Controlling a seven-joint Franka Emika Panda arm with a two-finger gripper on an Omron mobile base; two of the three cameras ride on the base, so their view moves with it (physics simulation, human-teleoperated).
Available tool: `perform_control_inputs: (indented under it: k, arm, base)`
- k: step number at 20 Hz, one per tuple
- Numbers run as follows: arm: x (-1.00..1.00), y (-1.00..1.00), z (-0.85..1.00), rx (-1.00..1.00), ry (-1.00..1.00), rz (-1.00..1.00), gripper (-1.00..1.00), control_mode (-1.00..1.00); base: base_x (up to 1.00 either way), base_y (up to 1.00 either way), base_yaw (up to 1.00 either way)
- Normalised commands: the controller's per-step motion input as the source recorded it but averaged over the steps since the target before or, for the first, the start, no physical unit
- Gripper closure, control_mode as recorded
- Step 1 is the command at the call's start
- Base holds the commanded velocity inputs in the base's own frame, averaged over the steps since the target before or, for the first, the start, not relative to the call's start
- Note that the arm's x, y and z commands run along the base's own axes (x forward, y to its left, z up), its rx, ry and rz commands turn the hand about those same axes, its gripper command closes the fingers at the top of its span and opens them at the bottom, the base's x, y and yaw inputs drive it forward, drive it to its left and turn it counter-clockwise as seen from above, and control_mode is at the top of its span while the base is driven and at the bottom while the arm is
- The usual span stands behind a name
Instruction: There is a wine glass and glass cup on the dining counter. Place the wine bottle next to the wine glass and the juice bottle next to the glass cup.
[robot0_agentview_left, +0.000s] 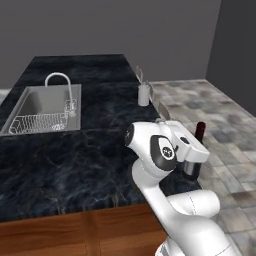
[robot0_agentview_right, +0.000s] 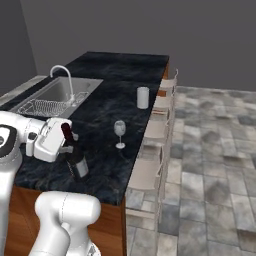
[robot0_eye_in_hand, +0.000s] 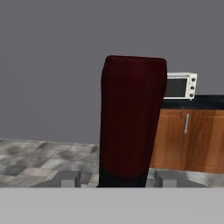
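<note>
My gripper (robot0_agentview_right: 66, 146) is shut on the wine bottle (robot0_agentview_right: 78, 161), a near-black bottle with a pale label and a dark red neck top. The bottle leans over the near part of the dining counter (robot0_agentview_right: 115, 95). In the hand view its red neck (robot0_eye_in_hand: 131, 118) stands between my fingertips (robot0_eye_in_hand: 70, 178). In the left base view the gripper (robot0_agentview_left: 192, 167) is past the counter's right corner, with the bottle top (robot0_agentview_left: 200, 129) above it. The wine glass (robot0_agentview_right: 119, 132) stands right of the bottle, close to the counter's edge. The glass cup (robot0_agentview_right: 143, 97) (robot0_agentview_left: 144, 94) stands farther back. The juice bottle is out of view.
A steel sink (robot0_agentview_left: 40, 107) with a dish rack and a tall tap (robot0_agentview_left: 59, 80) takes up the counter's left side. Pale chairs (robot0_agentview_right: 157, 130) line the counter's right edge above a tiled floor. A microwave (robot0_eye_in_hand: 179, 85) sits on a far wooden cabinet.
</note>
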Motion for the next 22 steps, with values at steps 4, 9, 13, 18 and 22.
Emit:
perform_control_inputs:
  k: [4,9,13,18,22]
  arm:
    - [0.0,0.0,0.0,0.0,0.0,0.0,1.0,1.0]
    - [0.0,0.0,0.0,0.0,0.0,0.0,1.0,1.0]
    - [0.0,0.0,0.0,0.0,0.0,0.0,1.0,1.0]
    - [0.0,0.0,0.0,0.0,0.0,0.0,1.0,1.0]
    - [0.0,0.0,0.0,0.0,0.0,0.0,1.0,1.0]
  base:
    - [0.34,-0.21,0.07]
    - [0.22,-0.02,0.0]
    - [0.02,0.0,0.0]
    - [0.0,0.0,0.0]
    - [0.0,0.0,0.0]
